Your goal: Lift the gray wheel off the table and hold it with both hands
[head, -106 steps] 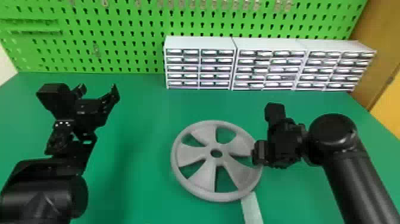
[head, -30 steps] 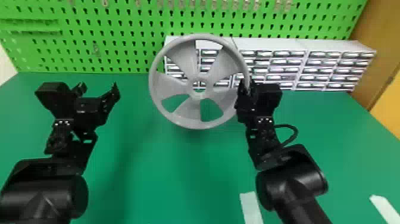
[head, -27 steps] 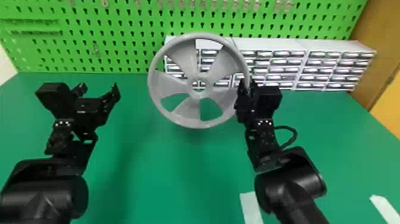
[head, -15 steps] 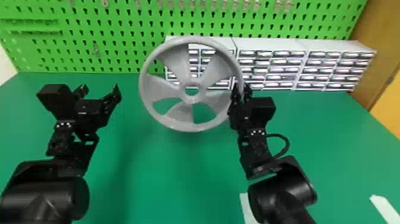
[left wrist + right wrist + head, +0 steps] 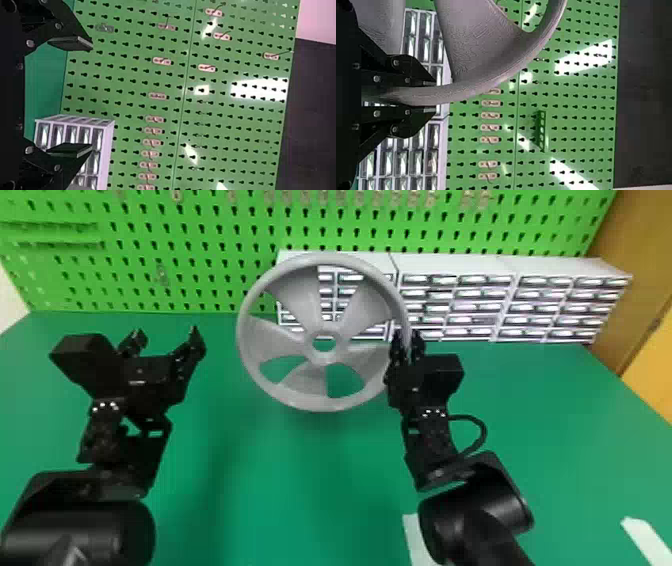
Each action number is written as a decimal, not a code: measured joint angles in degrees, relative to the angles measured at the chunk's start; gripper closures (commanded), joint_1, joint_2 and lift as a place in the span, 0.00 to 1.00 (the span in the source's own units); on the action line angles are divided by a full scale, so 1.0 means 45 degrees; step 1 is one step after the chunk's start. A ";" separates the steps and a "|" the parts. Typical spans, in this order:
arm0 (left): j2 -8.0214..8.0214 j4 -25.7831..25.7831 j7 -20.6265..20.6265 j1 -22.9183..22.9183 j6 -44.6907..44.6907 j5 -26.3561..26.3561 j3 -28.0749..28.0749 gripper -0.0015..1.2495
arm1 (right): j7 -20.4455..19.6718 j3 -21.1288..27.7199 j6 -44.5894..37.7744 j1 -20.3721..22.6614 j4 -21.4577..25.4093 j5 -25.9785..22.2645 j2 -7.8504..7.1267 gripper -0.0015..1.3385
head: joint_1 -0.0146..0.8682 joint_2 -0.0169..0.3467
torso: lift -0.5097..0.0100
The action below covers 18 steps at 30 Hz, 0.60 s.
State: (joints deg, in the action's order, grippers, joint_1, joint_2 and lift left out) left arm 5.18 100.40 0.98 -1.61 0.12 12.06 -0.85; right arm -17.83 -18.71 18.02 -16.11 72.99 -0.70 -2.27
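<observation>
Right end effector (image 5: 407, 340) holds the gray wheel (image 5: 325, 357) aloft.

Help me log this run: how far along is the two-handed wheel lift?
Done: the gray wheel is up off the table. In hand: the right tool grips its rim. Remaining: the left tool, open and apart from the wheel, has yet to take hold.

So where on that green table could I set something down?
The table looks bare between the left arm and right arm, below the raised wheel, and right of the right arm, before the drawer units. It's crowded at the wheel's right edge, where that arm's jaws grip the rim, drawers behind.
</observation>
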 measured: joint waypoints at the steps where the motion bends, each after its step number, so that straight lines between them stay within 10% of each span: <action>1: 0.0000 0.0113 0.0179 0.0122 0.0112 0.0090 0.0151 0.29 | 0.0000 0.0005 -0.0002 -0.0017 -0.0015 0.0000 -0.0012 0.90 | 0.82 0.09 | 0.79; 18: 0.0000 -0.0820 0.1068 0.0727 0.2095 0.1304 0.2432 0.29 | -0.0018 -0.0234 0.0118 -0.0330 -0.0107 0.0000 -0.0024 0.90 | 0.82 0.09 | 0.79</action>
State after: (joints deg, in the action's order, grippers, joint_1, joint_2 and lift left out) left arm 5.19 96.71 5.79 1.66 9.55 17.93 10.09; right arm -17.92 -19.77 18.55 -17.60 72.51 -0.71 -2.38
